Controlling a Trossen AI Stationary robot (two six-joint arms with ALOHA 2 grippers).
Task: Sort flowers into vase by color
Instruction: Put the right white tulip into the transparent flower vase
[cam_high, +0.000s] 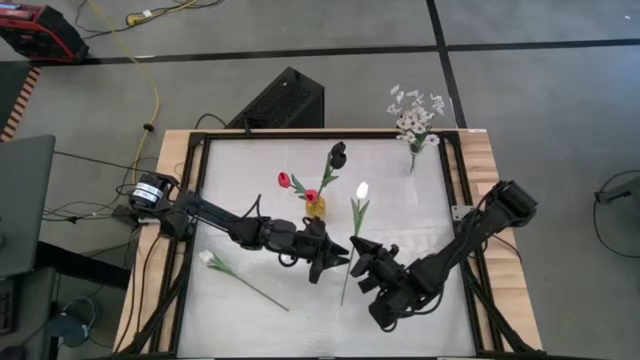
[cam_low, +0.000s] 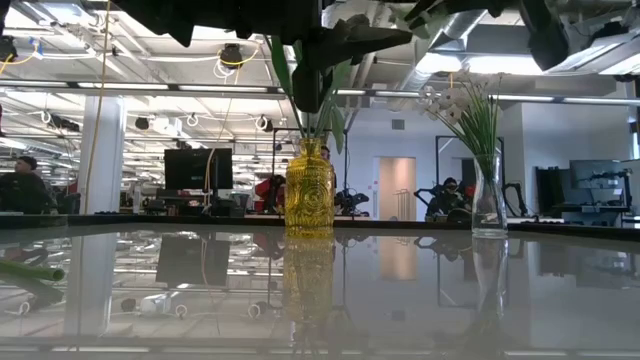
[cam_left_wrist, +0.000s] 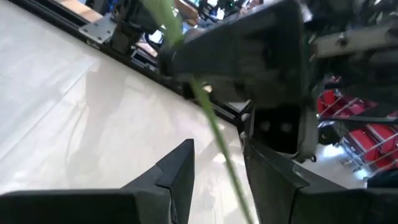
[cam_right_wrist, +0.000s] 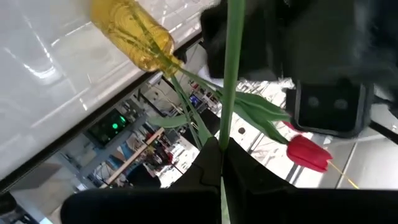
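Right pincer (cam_right_wrist: 221, 152) clamped on stem (cam_right_wrist: 231, 74), bloom out of frame.

High view looks straight down; low view level; wrist views close; all but the left wrist view share the yellow vase (cam_high: 316, 208).

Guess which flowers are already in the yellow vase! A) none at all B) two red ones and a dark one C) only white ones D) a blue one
B: in the high view the yellow vase holds two red flowers and a dark bloom, and the right wrist view shows a red bud beside it.
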